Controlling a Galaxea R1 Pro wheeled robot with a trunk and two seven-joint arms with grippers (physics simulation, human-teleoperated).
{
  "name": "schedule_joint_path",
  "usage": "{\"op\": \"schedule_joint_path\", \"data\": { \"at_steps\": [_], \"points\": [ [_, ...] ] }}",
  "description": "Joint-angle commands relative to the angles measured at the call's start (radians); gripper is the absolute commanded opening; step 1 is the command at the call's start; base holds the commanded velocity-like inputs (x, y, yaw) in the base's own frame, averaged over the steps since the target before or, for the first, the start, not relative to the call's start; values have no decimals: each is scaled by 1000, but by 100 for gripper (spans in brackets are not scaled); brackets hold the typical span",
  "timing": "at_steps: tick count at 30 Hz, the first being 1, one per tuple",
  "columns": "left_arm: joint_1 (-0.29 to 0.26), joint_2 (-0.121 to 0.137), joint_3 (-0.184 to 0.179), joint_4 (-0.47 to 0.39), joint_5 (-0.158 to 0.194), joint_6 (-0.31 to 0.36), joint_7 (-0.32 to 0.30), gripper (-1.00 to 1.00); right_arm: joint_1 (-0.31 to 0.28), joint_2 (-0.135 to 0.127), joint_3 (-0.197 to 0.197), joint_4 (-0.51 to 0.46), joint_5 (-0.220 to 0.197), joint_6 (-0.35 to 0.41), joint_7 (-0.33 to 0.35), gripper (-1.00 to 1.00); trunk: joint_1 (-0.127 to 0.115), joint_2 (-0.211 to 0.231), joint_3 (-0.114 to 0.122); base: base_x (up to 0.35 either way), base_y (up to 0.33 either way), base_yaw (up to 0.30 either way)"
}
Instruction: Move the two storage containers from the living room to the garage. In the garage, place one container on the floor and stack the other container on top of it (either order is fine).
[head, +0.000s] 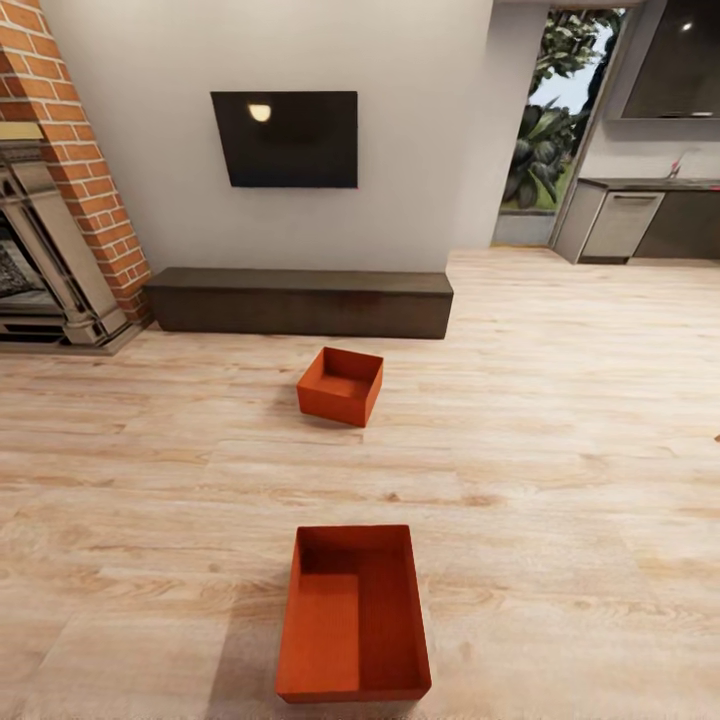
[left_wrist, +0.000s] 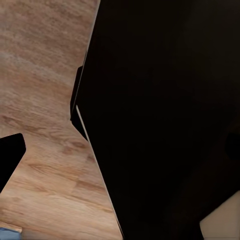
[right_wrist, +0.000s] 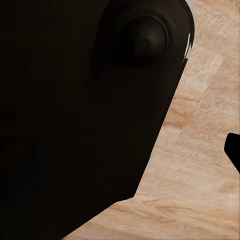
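where planks spread, two storage containers (head: 353, 612) lie apart.

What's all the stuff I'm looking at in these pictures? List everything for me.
storage containers: two, orange-red, open-topped, on the wood floor; near one at the head view's bottom, far one before the bench
bench: one, dark, long and low, against the white wall
TV: one, black, on the white wall above the bench
fireplace: one, red brick, far left
wood floor: light planks, throughout
kitchen cabinets: grey, far right
plants: green, outside the window, upper right
robot's dark body parts: large black shapes close to both wrist cameras; neither claw can be made out
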Motion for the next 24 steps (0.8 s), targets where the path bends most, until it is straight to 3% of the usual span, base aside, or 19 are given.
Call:
{"op": "schedule_joint_path", "data": {
  "at_steps": [1, 24],
  "points": [
    [0, 0, -1, -1, 4, -2, 1, 100, -1, 0, 7, 3, -11, -6, 6, 100, 0, 0, -2, 0, 0, 0],
    [0, 0, -1, -1, 4, -2, 1, 100, -1, 6, 9, 3, -11, -6, 3, 100, 0, 0, -39, 0, 0, 0]
  ]
}}
